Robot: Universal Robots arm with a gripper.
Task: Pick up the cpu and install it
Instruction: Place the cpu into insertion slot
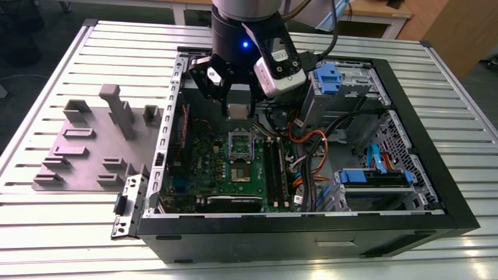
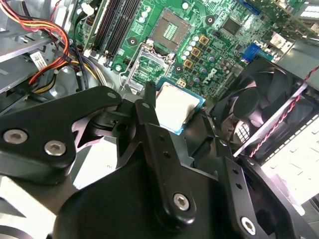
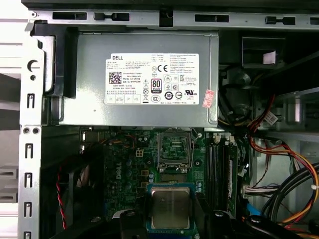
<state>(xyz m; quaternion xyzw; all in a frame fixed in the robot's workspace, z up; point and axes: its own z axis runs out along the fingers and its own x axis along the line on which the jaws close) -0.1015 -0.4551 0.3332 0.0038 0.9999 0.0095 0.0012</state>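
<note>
My gripper point(image 1: 235, 109) hangs inside the open computer case point(image 1: 311, 233), over the back part of the green motherboard point(image 1: 233, 175). It is shut on the cpu point(image 3: 170, 206), a flat square chip with a silver top that sits between the black fingers point(image 3: 130, 219). In the second wrist view the cpu point(image 2: 177, 104) is level, with a finger point(image 2: 149, 114) at its edge. The socket point(image 3: 174, 149) lies open just ahead of the chip on the board, its silver frame point(image 2: 144, 64) raised. The cpu is above the board and apart from the socket point(image 1: 239, 146).
A grey power supply with a white label point(image 3: 144, 79) fills the case's back wall. A black fan point(image 2: 259, 104) stands beside the gripper. Memory slots point(image 3: 219, 164) and orange and yellow cables point(image 3: 284, 164) lie beyond the socket. A grey fixture plate point(image 1: 93, 146) sits at the exterior view's left.
</note>
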